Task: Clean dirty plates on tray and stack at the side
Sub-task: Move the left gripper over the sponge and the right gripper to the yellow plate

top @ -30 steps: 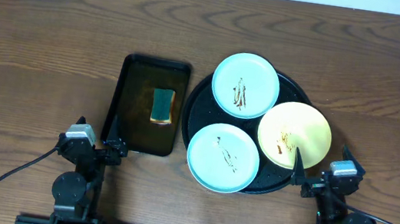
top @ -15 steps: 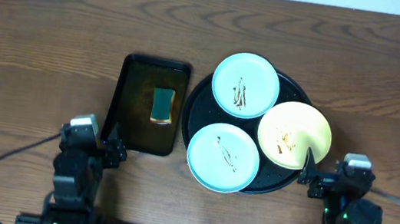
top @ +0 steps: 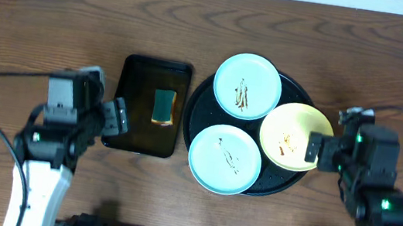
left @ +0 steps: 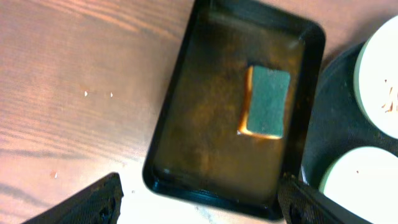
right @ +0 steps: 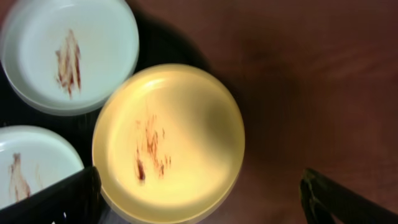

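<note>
I have both sets of jaws spread wide and empty. The left gripper [left: 200,202] hangs over the near end of the small tray [top: 134,124], the right gripper [right: 199,199] over the yellow plate [top: 287,128]. All three smeared plates lie on the tray [top: 198,113]: near mint plate [top: 225,159], yellow plate at the right edge, far mint plate [top: 247,85]. The sponge [top: 164,106] lies in the small tray.

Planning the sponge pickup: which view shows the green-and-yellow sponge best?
Left wrist: the green-and-yellow sponge lies large and sharp in the rectangular black tray. Overhead shows it small; right wrist misses it.
</note>
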Available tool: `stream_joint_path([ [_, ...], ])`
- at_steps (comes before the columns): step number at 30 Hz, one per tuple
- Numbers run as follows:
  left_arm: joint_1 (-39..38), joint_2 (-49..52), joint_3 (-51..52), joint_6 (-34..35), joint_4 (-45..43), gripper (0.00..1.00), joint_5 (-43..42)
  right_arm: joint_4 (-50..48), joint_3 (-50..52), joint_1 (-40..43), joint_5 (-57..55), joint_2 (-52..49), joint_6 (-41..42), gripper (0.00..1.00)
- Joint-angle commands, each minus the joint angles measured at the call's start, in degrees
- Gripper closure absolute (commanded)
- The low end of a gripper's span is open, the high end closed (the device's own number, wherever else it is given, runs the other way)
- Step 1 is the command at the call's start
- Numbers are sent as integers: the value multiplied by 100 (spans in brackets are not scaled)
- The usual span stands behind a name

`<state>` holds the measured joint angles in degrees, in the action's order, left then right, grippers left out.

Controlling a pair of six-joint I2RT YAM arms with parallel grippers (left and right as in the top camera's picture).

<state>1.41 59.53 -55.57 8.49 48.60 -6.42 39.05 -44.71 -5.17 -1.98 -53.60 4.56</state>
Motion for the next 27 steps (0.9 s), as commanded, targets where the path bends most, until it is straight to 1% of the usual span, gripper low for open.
stream_joint_path([
  [1,28,352,-544,-94,330,20,-289,437,-662,-37,101,-619,55,1],
  [6,28,385,-542,-94,310,20,-365,501,-811,-37,133,-782,48,1],
  [13,-144,706,-542,-74,-756,21,-363,409,-809,7,-118,-780,-31,1],
  [20,-745,1843,-542,-74,-1497,26,-339,409,-809,7,-118,-787,-31,1],
  [27,-1182,3095,-542,-72,-1834,30,-323,413,-809,7,-118,-789,-31,1],
])
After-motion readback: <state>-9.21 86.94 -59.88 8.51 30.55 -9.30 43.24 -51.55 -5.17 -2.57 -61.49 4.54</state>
